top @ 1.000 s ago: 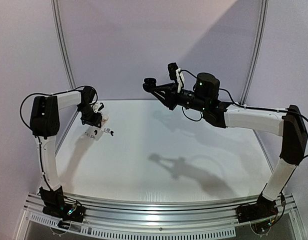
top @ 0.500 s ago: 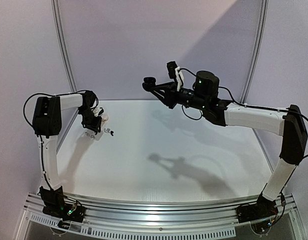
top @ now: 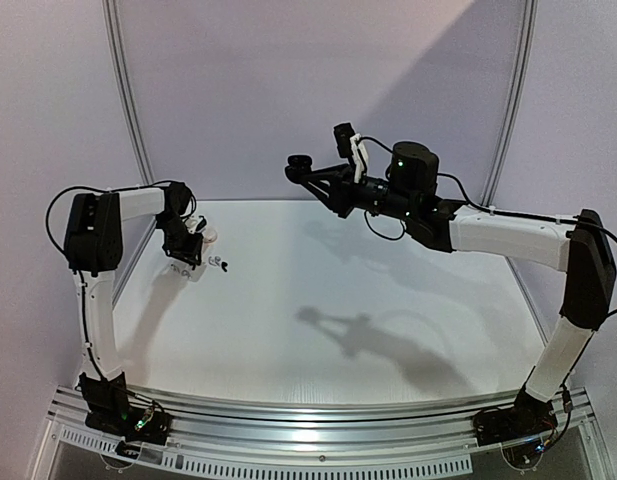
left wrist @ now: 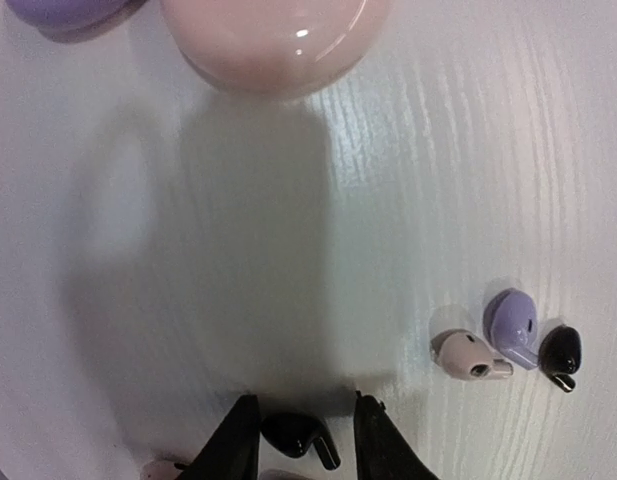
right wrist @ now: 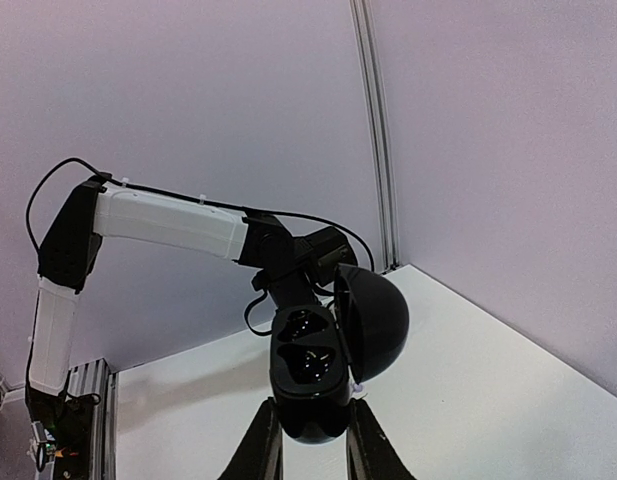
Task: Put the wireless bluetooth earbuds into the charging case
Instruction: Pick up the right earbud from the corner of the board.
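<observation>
The black earbud is being reached for low on the worktop, at the far left corner by the overhead view. It is lying crosswise between the two fingers of the left pincer. The jaws are being held partly open about it, one finger close at each side. It is not yet being lifted clear of the surface.

Just to the right, three more buds are being left in a tight cluster: a pale earbud, a lavender earbud and a second black earbud. A pink round case and a lavender case are being left shut further off, at the top edge of the wrist view.

Well apart, high above the middle of the worktop, the black charging case is being clamped at its lower half by the right pincer. Its lid is being held open to one side, and both wells are being shown dark and seemingly empty.

The step in hand is judged to be the pick-up of the first bud. None is being seated yet.

For the next move, the bud is to be gripped, then to go up without slipping. It is then to be carried across to the raised case and turned so that its stem is matching one well. A light push is likely being needed to seat it, with the case being steadied against that push.
</observation>
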{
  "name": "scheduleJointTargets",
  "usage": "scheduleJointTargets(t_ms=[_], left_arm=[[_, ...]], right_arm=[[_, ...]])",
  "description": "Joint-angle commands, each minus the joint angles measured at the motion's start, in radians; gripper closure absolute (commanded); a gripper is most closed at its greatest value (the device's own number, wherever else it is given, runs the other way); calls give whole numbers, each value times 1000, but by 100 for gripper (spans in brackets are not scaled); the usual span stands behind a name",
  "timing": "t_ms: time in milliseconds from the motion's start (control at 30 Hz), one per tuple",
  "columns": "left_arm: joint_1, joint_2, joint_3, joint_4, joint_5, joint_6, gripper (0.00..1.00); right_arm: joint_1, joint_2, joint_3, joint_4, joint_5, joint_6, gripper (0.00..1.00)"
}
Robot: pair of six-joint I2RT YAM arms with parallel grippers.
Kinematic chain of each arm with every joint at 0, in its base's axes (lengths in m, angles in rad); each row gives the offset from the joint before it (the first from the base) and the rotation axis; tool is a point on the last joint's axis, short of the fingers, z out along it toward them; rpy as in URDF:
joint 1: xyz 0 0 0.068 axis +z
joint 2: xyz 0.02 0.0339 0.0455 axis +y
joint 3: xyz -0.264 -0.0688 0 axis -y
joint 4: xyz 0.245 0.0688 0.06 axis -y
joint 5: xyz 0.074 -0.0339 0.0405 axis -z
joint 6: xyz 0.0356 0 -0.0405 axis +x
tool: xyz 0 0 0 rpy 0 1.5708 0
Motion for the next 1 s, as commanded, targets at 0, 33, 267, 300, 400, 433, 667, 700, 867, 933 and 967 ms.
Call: scheduleJointTargets(t_ms=[0,33,267,300,400,433,667,700,867,933,967], left_arm=[[18,-16,-16,-33,3,-14,66],[19,-17,-18,-33,-4,-13,65],[29,-35,-25,-31,-46,-4,63],[29,-39,-28,-30,-44,-5,63],[29,-41,-39,-29,-36,-11,62],[29,-40,-43,-25,-34,-11,63],[29,-28,-28,-10,16,-11,68],[29,-28,-24,-7,21,-6,68],[28,-18,-5,-1,45,43,68],[27,-14,-5,-3,46,50,68],[28,-11,-6,-6,45,50,68]], right_arm=[[2,18,22,-1,-13,4,100],[2,19,22,-3,-13,5,100],[2,8,4,-2,-12,10,100],[2,8,2,1,-12,12,100],[2,11,4,11,-13,16,100],[2,12,5,11,-13,17,100],[3,13,7,1,-16,16,100],[2,12,7,-1,-16,16,100],[3,14,8,1,-15,18,100],[2,15,9,3,-15,16,100],[3,15,10,3,-15,16,100]])
